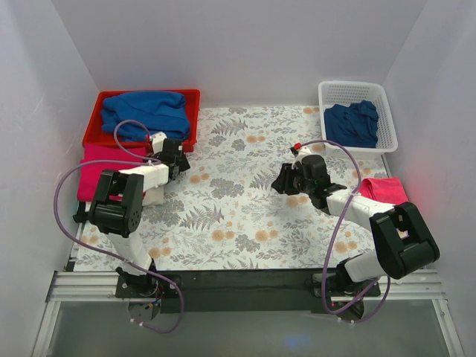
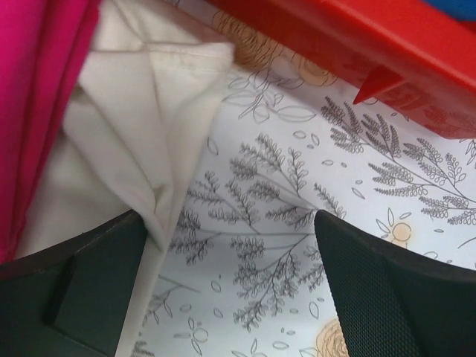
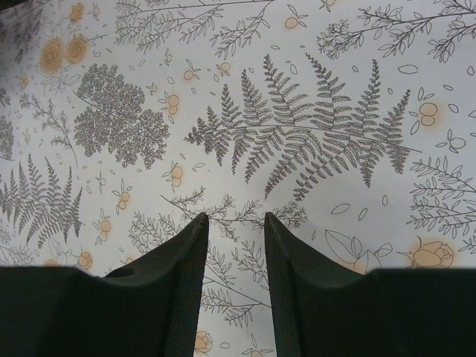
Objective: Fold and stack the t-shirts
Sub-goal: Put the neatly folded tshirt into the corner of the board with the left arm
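Beside the red bin (image 2: 349, 37), the left gripper (image 2: 229, 223) has its fingers (image 2: 387, 290) spread wide over the floral cloth (image 2: 297, 171). The cream shirt (image 2: 134, 126) reaches one finger with its folded corner, and the crimson shirt (image 2: 33, 89) lies beyond. The right gripper (image 3: 236, 223) hovers mid-table, narrowly parted.

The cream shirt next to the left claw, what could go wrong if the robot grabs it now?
1. The cream shirt lies bunched against the crimson shirt, so the open left gripper might pinch both and pull the pile apart.
2. The red bin sits close by; a wide swing could bump it.
3. Only one loose fold reaches toward the gripper, so the shirt may slip out when lifted.
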Motion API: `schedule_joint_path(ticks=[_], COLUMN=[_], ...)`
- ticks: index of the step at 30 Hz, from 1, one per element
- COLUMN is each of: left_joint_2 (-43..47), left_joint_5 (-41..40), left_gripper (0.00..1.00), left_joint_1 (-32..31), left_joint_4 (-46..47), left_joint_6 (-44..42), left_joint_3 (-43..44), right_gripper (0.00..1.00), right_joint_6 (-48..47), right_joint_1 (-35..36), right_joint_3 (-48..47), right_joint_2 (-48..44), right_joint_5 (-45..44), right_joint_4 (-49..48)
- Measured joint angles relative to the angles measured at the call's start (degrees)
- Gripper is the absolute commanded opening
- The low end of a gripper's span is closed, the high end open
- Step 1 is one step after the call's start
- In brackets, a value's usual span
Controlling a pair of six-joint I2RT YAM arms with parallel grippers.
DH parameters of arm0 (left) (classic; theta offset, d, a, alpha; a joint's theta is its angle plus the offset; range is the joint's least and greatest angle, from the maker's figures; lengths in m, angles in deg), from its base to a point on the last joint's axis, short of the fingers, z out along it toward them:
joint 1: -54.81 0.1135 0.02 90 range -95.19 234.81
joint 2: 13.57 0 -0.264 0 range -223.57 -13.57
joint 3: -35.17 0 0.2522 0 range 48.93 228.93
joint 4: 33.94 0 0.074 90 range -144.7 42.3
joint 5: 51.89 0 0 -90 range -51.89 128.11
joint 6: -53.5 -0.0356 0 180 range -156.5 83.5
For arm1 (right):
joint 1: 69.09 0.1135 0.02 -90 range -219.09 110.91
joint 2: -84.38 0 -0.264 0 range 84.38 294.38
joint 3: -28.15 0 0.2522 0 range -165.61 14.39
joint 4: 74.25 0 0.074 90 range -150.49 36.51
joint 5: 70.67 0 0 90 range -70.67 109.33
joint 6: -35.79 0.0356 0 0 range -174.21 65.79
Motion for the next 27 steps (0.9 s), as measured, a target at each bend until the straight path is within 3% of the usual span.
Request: schedule_joint_path(ticks=[12, 27], left_joint_2=[7.85, 10.34], left_joint_5=[-6.84, -3.21], left_gripper=[0.92, 0.98], left_joint_1=[-1.73, -2.8], left_joint_4=[-5.03, -3.56], left_joint_6=[11.43, 11.47], left_joint_3=[-6.56, -5.6], right_gripper=[0.42, 0.44], right_joint_6=[0.0, -0.02], right_joint_1=[0.0, 0.0], right_joint_3=[0.0, 0.04], right_joint_2=[0.55, -1.29], right_joint_5=[-0.02, -0.44], right_joint_4=[0.02, 0.04])
